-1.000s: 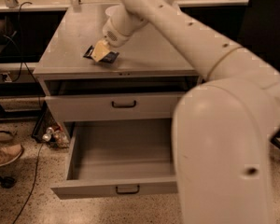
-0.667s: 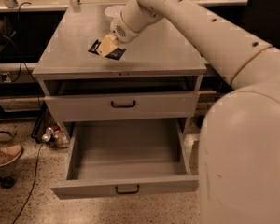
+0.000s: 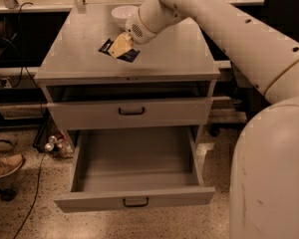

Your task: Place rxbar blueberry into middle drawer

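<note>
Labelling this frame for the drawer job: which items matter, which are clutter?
Job: rxbar blueberry above cabinet top; gripper holding it; open middle drawer.
Clutter: white bowl; upper drawer; floor litter; shoe.

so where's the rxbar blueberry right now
In the camera view, the rxbar blueberry is above the cabinet top, left of centre, held in the claw and in front of the white bowl.

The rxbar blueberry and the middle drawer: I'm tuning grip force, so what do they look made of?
rxbar blueberry: probably thin plastic or foil film, dark, held in the closed gripper above the cabinet top. Middle drawer: apparently painted sheet metal, matte grey, judging by its thin straight walls; its bar handle is dark.
</note>
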`<state>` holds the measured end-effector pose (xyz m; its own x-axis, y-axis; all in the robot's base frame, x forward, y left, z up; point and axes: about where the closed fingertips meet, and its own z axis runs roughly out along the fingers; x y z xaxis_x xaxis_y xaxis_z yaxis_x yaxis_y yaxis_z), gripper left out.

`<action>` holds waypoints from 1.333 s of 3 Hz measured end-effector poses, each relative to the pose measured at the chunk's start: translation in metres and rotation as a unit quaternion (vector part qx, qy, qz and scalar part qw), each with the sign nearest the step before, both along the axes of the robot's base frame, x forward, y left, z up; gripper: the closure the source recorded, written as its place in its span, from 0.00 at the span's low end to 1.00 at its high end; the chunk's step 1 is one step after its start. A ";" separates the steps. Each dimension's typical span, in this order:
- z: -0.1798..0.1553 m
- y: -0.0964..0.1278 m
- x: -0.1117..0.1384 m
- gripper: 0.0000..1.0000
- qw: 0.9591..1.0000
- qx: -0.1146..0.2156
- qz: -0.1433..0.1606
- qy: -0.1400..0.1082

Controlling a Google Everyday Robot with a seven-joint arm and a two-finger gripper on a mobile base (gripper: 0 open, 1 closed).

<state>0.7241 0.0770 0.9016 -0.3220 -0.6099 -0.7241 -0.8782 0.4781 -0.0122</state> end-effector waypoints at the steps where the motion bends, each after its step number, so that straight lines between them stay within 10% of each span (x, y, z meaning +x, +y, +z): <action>1: -0.004 -0.007 -0.017 1.00 1.000 -0.011 -0.002 0.006; 3: -0.066 -0.070 -0.140 1.00 0.992 -0.077 -0.048 0.090; 4: -0.066 -0.070 -0.140 1.00 0.992 -0.077 -0.048 0.090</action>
